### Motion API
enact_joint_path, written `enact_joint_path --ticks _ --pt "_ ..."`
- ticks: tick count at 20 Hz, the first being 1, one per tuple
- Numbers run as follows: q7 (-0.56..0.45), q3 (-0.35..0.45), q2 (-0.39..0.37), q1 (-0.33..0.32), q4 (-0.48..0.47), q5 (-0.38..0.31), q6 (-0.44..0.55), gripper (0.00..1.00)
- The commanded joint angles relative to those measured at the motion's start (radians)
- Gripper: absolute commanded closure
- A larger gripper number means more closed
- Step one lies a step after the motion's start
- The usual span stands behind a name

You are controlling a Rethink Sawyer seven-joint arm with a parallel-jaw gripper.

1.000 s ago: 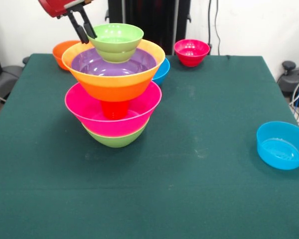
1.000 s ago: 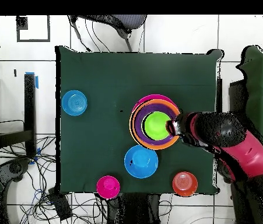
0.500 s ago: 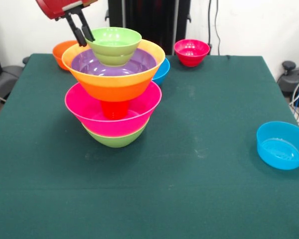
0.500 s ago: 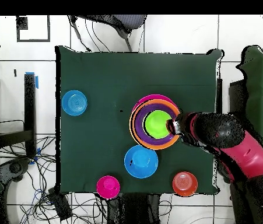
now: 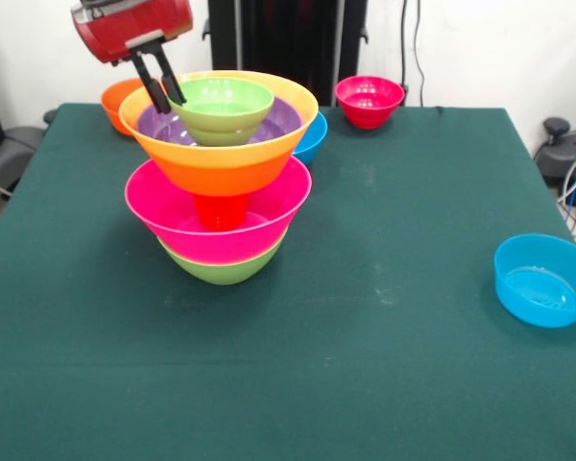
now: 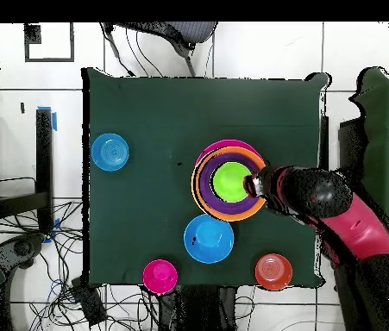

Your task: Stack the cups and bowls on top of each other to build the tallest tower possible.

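Tower (image 5: 219, 182): nested stack standing at about 10 o'clock of the surface (image 5: 365, 317) in the front view. Order from the bottom: green bowl (image 5: 223, 267), pink bowl (image 5: 216, 216), red cup (image 5: 221, 208), large orange bowl (image 5: 219, 144), purple bowl (image 5: 178, 123) inside it, small green bowl (image 5: 221, 108) uppermost.

Gripper (image 5: 160, 84): fingers pinched together on the small green bowl's rim, at 9 o'clock of that bowl.

Step judged: seating the small green bowl. Advice: lower it level and centred in the purple bowl, part the fingers only once it rests, then lift straight up; a sideways nudge could tip the stack balanced on the cup.

Unstacked: two blue bowls, orange bowl, red bowl (image 5: 369, 100).
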Motion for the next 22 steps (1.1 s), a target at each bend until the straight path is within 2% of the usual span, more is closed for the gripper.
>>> enact_joint_path --ticks 1,22 --pt "0.046 0.067 0.060 -0.006 0.053 -0.075 -0.061 1.00" --pt "0.050 0.062 0.032 0.003 0.059 -0.072 -0.016 1.00"
